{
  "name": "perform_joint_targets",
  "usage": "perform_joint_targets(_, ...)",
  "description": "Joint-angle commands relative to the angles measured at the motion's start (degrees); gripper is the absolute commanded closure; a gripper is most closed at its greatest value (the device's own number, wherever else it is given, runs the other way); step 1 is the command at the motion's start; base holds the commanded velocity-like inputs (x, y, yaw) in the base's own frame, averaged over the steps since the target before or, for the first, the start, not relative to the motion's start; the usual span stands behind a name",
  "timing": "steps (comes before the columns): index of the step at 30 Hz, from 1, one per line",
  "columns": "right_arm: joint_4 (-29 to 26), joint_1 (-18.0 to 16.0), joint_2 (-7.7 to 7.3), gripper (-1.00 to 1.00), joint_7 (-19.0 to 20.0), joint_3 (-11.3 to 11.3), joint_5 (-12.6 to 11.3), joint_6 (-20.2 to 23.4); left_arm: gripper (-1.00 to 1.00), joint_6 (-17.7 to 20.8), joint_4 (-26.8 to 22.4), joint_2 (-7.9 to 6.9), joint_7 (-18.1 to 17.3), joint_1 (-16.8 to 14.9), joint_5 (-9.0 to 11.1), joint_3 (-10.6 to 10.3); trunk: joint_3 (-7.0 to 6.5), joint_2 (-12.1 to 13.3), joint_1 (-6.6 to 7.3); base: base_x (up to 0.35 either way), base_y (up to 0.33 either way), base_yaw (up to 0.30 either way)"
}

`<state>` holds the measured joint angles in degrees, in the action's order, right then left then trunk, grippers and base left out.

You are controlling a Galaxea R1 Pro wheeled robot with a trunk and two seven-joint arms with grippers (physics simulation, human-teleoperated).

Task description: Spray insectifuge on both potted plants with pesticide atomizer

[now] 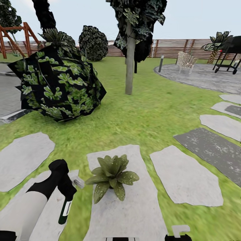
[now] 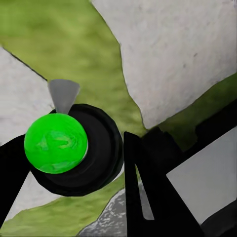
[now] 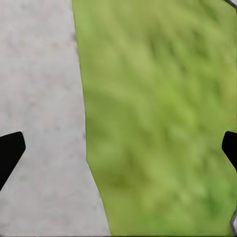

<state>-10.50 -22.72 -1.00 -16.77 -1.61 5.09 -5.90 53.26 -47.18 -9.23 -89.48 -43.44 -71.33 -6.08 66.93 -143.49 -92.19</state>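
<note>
A potted plant, a low rosette of pointed green leaves with some pale speckles, stands on a white stepping stone just ahead of me. Left of it, my left gripper is shut on the pesticide atomizer. The dark green bottle with a white label hangs below the fingers, and its grey nozzle points toward the plant. In the left wrist view, black fingers flank the atomizer's bright green top and grey nozzle. My right gripper is open over a stone edge and grass.
A big dark broad-leaved shrub stands at the left and a tree trunk is ahead. At the far right a gravel patio holds a chair and a grill, with a post lamp beside it. Stepping stones cross the lawn, and a slatted fence runs behind.
</note>
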Motion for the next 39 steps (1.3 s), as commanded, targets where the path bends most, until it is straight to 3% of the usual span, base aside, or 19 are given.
perform_joint_targets(1,0.1,0.0,0.01,-1.00,-0.3,-0.1,0.5,0.0,1.00,0.5,0.0,-0.14,-0.5,-0.5,-0.4,-0.2,0.05,0.0,0.00,0.106,0.303,-0.242)
perform_joint_targets(10,0.0,0.0,-0.05,-1.00,-0.3,-0.1,0.5,0.0,1.00,-3.1,0.7,-0.23,-0.5,-3.8,-0.5,-0.9,0.05,0.0,0.00,0.080,0.303,-0.282)
perform_joint_targets(13,0.0,0.0,-0.06,-1.00,-0.3,-0.1,0.5,0.0,1.00,-3.4,0.8,-0.40,-0.5,-3.9,-1.1,-4.2,0.05,0.0,0.00,-0.120,0.291,-0.288)
perform_joint_targets(17,0.0,0.0,-0.06,-1.00,-0.4,0.0,0.5,0.0,1.00,-3.4,0.8,-0.34,-0.5,-3.7,-1.4,-6.2,0.05,0.0,0.00,-0.177,0.282,-0.288)
perform_joint_targets(23,0.0,0.0,-0.06,-1.00,-0.4,0.0,0.5,0.0,1.00,-3.4,0.8,0.09,-0.5,-3.4,-1.4,-6.5,0.05,0.0,0.00,-0.067,0.287,-0.288)
perform_joint_targets(30,0.0,0.0,-0.06,-1.00,-0.4,0.0,0.5,0.0,1.00,-3.4,0.8,0.51,-0.5,-3.8,-1.4,-6.3,0.05,0.0,0.00,0.200,0.242,-0.288)
perform_joint_targets(39,0.0,0.0,-0.06,-1.00,-0.4,-0.1,0.5,0.0,1.00,-2.9,0.4,0.46,-0.5,-3.2,-1.6,-6.3,0.05,0.0,0.00,0.044,0.022,-0.288)
